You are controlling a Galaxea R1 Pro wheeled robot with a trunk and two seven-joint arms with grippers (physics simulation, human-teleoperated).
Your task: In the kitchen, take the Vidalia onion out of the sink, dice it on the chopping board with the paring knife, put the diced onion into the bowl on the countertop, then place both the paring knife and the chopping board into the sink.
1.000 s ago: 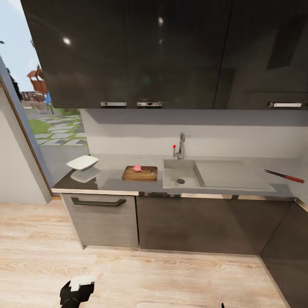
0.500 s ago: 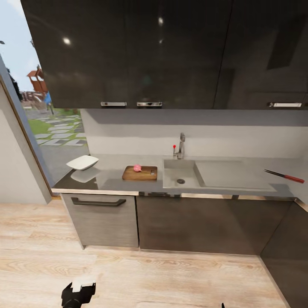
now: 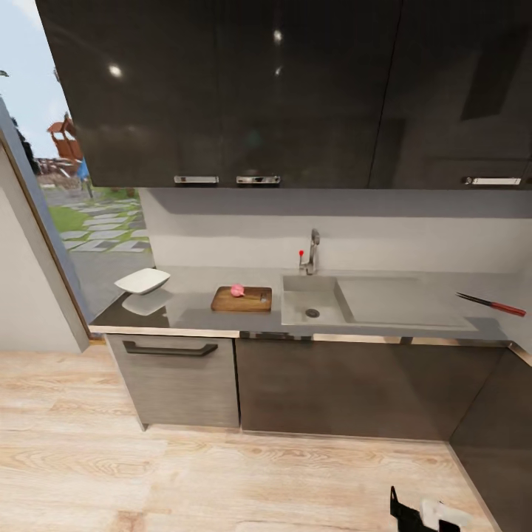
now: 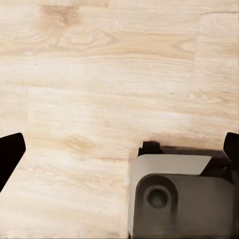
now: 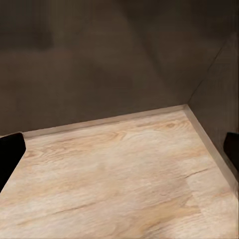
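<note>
A small pink Vidalia onion [image 3: 237, 290] sits on the brown chopping board [image 3: 243, 300], which lies on the grey countertop [image 3: 192, 314] just left of the sink [image 3: 298, 303]. The basin holds nothing but its drain. The white bowl [image 3: 142, 281] stands at the countertop's left end. The red-handled paring knife [image 3: 493, 304] lies at the far right, past the drainboard. My right arm [image 3: 432, 512] shows low at the head view's bottom right, far from the counter. Over wood floor, my left gripper [image 4: 119, 152] is open. My right gripper [image 5: 119, 149] is open too, empty, facing dark cabinet fronts.
Dark upper cabinets [image 3: 244, 89] hang over the counter, and the chrome faucet [image 3: 313, 253] rises behind the basin. A wall and window opening [image 3: 44, 222] bound the left side, and a dark cabinet side [image 3: 502, 436] the right. Light wood floor [image 3: 222, 473] lies between me and the cabinets. My base [image 4: 181, 196] shows in the left wrist view.
My left gripper has dropped out of the head view's bottom left. My right arm has come up into view at the bottom right. The counter's things have not moved.
</note>
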